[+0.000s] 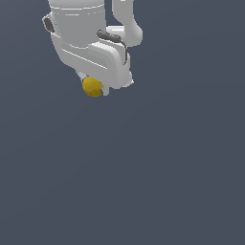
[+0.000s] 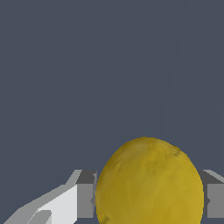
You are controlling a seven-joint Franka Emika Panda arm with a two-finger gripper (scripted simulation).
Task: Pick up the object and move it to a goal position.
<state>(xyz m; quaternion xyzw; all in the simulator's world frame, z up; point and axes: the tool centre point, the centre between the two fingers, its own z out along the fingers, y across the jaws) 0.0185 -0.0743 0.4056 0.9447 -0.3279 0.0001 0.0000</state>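
The object is a small yellow, bumpy, lemon-like lump (image 1: 92,87). It sits just under the white arm's hand in the exterior view, at the upper left. In the wrist view the lump (image 2: 149,183) fills the space between my two fingers (image 2: 85,199), which press against its sides. My gripper (image 1: 95,85) is shut on the lump; the fingers are mostly hidden by the hand in the exterior view. I cannot tell how high the lump is above the surface.
The white arm body (image 1: 88,38) fills the upper left of the exterior view. All around is a plain dark blue-grey surface (image 1: 143,182) with no other objects or edges showing.
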